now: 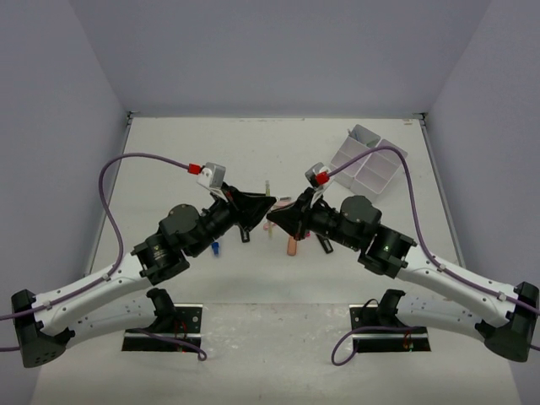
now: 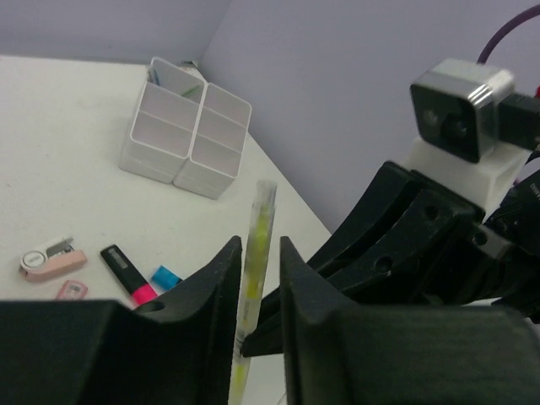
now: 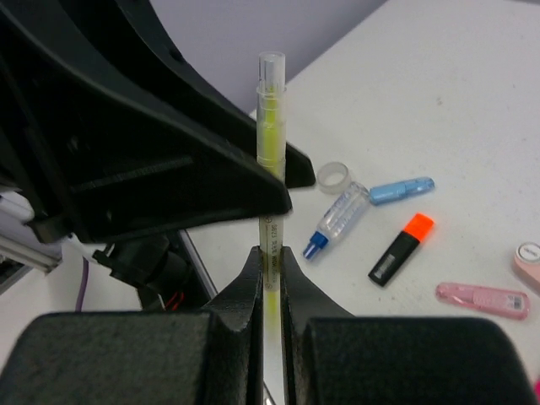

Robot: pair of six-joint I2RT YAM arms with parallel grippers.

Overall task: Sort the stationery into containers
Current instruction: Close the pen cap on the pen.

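A clear thin pen with yellow ink [image 1: 267,187] stands upright between both grippers above the table's middle. My right gripper [image 3: 270,253] is shut on the pen's lower part [image 3: 270,126]. My left gripper [image 2: 258,245] brackets the same pen [image 2: 260,221]; the pen rests against one finger, with a small gap to the other. In the top view the left gripper [image 1: 267,205] and right gripper [image 1: 275,218] meet tip to tip. The white six-compartment tray [image 1: 365,160] stands at the far right and also shows in the left wrist view [image 2: 186,126].
On the table lie a tape roll [image 3: 334,175], a blue marker [image 3: 402,190], a clear blue-capped tube [image 3: 337,219], an orange-capped highlighter [image 3: 402,248], a pink-capped highlighter [image 2: 126,272] and pink erasers [image 2: 52,260]. A blue item [image 1: 216,247] lies beside the left arm.
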